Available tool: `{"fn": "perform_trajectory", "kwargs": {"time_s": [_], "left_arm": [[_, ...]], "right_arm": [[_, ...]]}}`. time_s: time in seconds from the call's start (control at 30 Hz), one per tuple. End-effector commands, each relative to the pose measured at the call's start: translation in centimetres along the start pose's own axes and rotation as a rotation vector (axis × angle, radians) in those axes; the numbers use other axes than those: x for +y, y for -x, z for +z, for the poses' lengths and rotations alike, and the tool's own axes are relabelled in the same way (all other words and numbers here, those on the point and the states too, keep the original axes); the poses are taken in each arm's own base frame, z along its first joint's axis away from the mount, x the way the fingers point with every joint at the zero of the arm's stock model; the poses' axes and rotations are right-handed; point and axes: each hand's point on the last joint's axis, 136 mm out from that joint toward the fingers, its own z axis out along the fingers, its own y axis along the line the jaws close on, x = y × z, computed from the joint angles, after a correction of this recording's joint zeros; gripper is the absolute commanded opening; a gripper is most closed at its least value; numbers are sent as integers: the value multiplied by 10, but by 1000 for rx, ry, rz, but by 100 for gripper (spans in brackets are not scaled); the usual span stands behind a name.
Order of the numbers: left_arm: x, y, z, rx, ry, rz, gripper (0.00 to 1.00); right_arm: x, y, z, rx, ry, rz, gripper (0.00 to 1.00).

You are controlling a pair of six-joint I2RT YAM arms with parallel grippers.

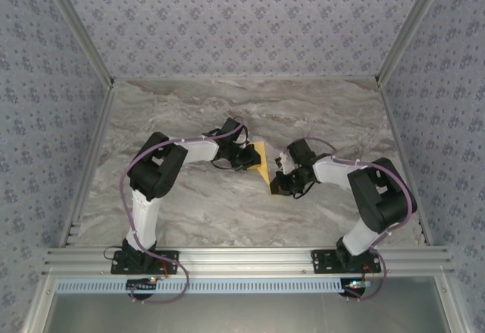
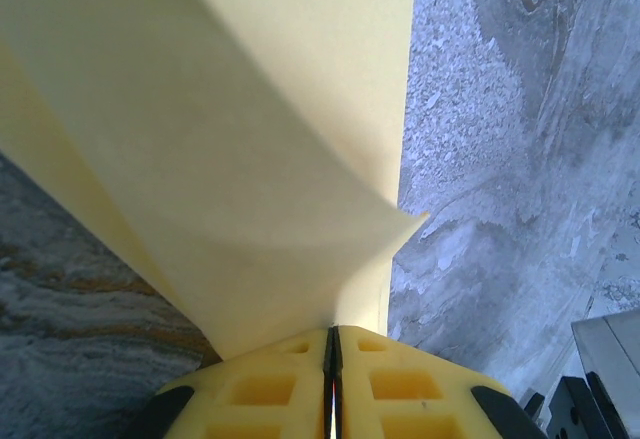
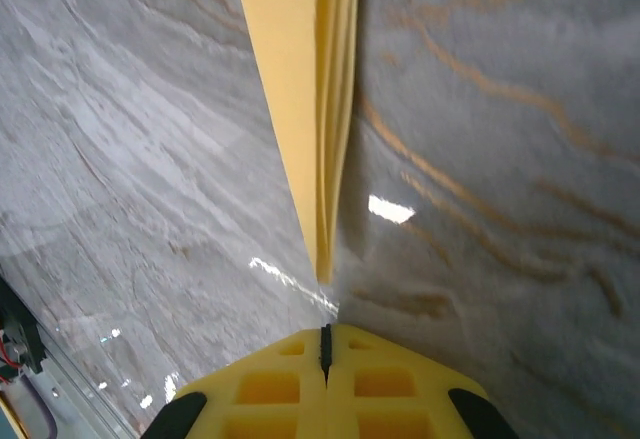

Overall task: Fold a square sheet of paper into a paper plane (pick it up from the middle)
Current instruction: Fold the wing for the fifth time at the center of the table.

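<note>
Plane: plane (image 1: pixel 261 162) is mid-table between my claws, its long axis running far-to-near, with the narrow tip toward the near edge.
Left claw: left claw (image 2: pixel 331 335) is pinched on the plane's broad part.
Right claw: right claw (image 3: pixel 324 337) is closed and empty, with the tip just ahead of it.
Surface: grey marble table (image 1: pixel 189 113).
Room: floral-papered walls (image 1: pixel 242 22).

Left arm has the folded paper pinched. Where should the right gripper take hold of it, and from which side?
I'd take the narrow pointed tip of the folded paper, which faces the right gripper, coming in straight along its length. The layers taper to that tip just ahead of the shut jaws, so open them first. The left gripper holds the wider part.
</note>
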Motion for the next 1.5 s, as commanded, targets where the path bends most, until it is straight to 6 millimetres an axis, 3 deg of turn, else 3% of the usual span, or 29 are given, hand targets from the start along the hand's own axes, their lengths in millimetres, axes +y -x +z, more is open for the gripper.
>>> {"fn": "perform_trajectory", "kwargs": {"time_s": [0.0,0.2,0.4,0.7,0.93,1.07,1.47], "left_arm": [[79,-13,19,21,221,-98,13],[64,-10,17,19,189,-51,14],[53,-10,16,23,154,-17,14],[20,3,7,12,87,110,15],[-18,24,-21,-43,32,326,19],[-18,27,-30,-57,14,390,20],[-8,41,-28,-80,34,459,20]], "right_arm": [[10,11,-17,-60,-3,-8,0],[30,68,-24,-219,20,-49,0],[22,91,-3,-227,6,-30,0],[-10,75,18,-151,-82,6,0],[-32,59,23,-84,-168,22,0],[-35,58,23,-76,-177,22,0],[-35,57,28,-56,-176,18,0]]}}
